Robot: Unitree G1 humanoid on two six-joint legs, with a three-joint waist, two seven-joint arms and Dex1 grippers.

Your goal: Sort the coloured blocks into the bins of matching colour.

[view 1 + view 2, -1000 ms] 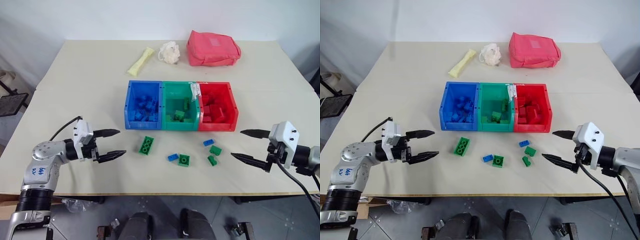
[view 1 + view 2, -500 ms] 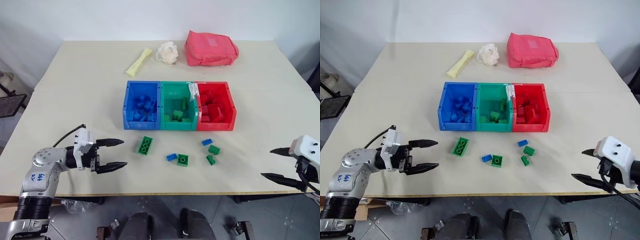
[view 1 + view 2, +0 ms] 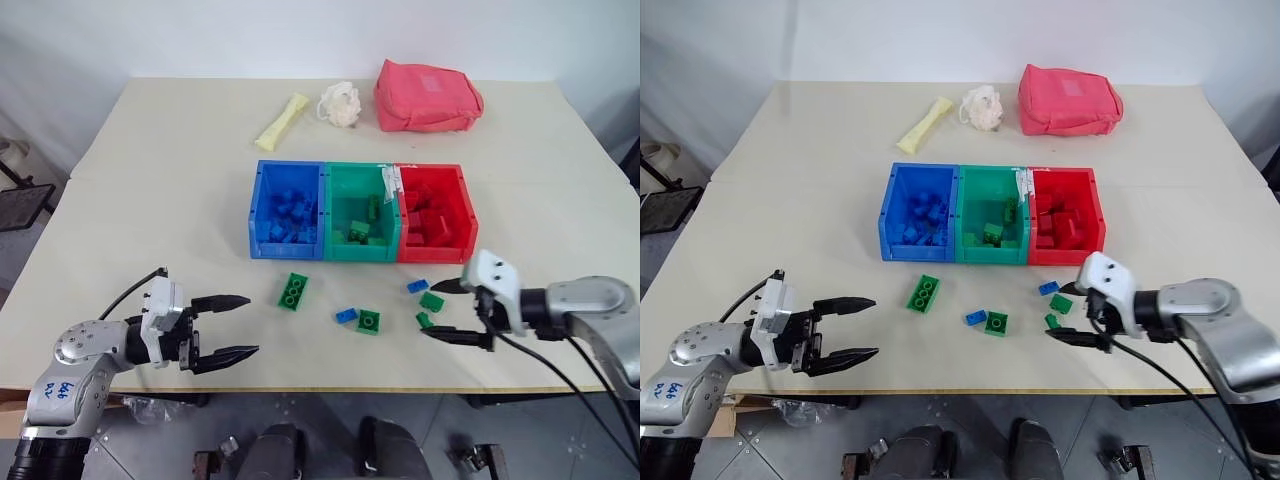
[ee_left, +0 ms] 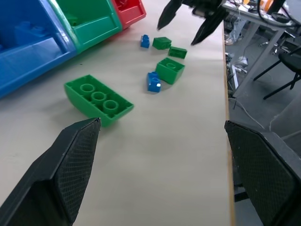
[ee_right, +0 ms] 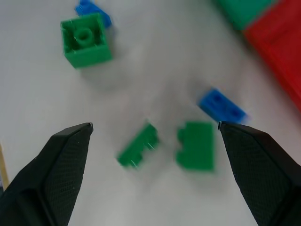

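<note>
**Right arm lining up on the green pair**

Now the right end effector (image 3: 450,310) is hanging low over the surface (image 3: 150,200) with its fingers spread wide and holding nothing. It is pointing across toward the small cluster just in front of the red bin (image 3: 436,212). Between its fingertips, in the wrist view, two small green blocks (image 5: 195,145) are lying side by side, with a blue block (image 5: 221,106) just beyond them toward the bins. The slimmer green block (image 5: 138,144) is lying slantwise to the fingers, though blur is making its exact angle hard to judge.

The left end effector (image 3: 225,327) is also standing wide open and empty, well apart from that pair. The long green block (image 3: 293,290) is lying nearer it, ahead and toward the blue bin (image 3: 287,208). So the right arm is probably the closer one for the green pair, which belong in the green bin (image 3: 360,210).
</note>
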